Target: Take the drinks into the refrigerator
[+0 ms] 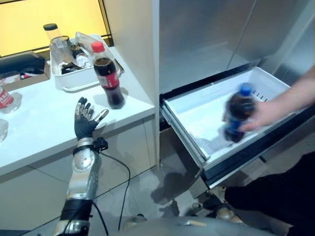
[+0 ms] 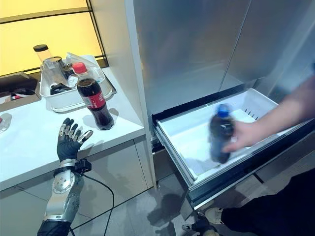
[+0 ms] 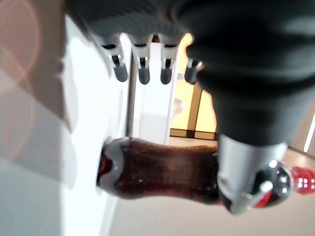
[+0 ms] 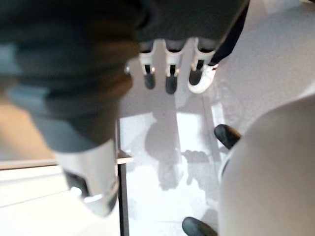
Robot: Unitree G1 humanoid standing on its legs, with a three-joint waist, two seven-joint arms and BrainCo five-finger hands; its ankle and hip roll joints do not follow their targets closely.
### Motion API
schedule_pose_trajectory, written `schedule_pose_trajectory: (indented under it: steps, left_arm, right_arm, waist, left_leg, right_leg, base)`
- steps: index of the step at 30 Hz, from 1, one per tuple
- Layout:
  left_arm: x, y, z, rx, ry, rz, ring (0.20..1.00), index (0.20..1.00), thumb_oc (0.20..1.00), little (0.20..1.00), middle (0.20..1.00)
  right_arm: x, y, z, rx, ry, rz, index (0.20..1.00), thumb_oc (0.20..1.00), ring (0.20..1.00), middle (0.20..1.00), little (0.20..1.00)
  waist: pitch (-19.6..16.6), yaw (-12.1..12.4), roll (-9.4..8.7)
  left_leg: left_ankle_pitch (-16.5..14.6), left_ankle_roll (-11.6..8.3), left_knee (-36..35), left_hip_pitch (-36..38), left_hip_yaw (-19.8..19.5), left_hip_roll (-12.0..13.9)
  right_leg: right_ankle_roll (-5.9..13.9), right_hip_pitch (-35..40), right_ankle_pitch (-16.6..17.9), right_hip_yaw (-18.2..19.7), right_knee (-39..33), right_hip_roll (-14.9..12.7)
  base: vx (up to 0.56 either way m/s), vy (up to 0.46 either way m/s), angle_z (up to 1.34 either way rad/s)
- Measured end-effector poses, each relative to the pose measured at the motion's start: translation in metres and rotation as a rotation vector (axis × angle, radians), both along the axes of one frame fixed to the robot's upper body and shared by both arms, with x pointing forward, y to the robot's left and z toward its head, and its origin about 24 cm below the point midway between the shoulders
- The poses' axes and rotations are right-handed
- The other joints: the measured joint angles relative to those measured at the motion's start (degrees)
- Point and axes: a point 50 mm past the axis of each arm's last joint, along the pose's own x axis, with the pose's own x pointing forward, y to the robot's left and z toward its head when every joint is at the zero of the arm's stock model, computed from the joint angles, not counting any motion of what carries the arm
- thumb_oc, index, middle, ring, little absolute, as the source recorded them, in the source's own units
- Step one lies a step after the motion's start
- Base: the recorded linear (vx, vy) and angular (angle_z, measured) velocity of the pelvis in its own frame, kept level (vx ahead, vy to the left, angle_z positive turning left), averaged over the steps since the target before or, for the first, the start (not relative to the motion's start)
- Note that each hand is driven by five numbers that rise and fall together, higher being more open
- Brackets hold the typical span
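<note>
The left hand [image 1: 84,120] hovers over the white desk [image 1: 39,128] with fingers spread, holding nothing, just beside an upright red-capped cola bottle [image 1: 108,75]; the right hand [image 4: 170,73] hangs above the floor, fingers straight and empty. A person's hand [image 1: 263,114] holds a blue-capped bottle [image 1: 237,114] over the open refrigerator drawer [image 1: 194,114]; a white tray [image 1: 69,81] sits behind the cola bottle.

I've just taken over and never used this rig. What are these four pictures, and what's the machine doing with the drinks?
The two wide pictures come from the humanoid robot's head, looking down. The two close ones come from cameras on its wrists.

The left hand is open, raised over the white counter, beside a red-capped cola bottle that stands upright and unheld. Its wrist view shows that bottle past the fingers. Behind the bottle sits a white tray of clutter.

The right hand hangs open over the floor, holding nothing.

A person's hand holds a blue-capped bottle over the open refrigerator drawer.
</note>
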Motion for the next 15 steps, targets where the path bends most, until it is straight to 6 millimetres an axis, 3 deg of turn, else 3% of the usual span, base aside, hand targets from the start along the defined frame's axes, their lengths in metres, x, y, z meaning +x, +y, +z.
schedule_pose_trajectory:
  steps: [15]
  left_arm:
    - [0.019, 0.024, -0.004, 0.073, 0.102, 0.047, 1.000, 1.000, 1.000, 1.000, 1.000]
  right_arm:
    - [-0.003, 0.002, -0.001, -0.004, 0.011, 0.027, 1.000, 1.000, 1.000, 1.000, 1.000]
  waist:
    - [-0.81, -0.41, -0.03]
  left_leg:
    - [0.01, -0.01, 0.00, 0.26, 0.36, 0.06]
  right_leg:
    - [-0.09, -0.02, 0.17, 0.41, 0.00, 0.12]
  base:
    - [0.00, 0.000, 0.00]
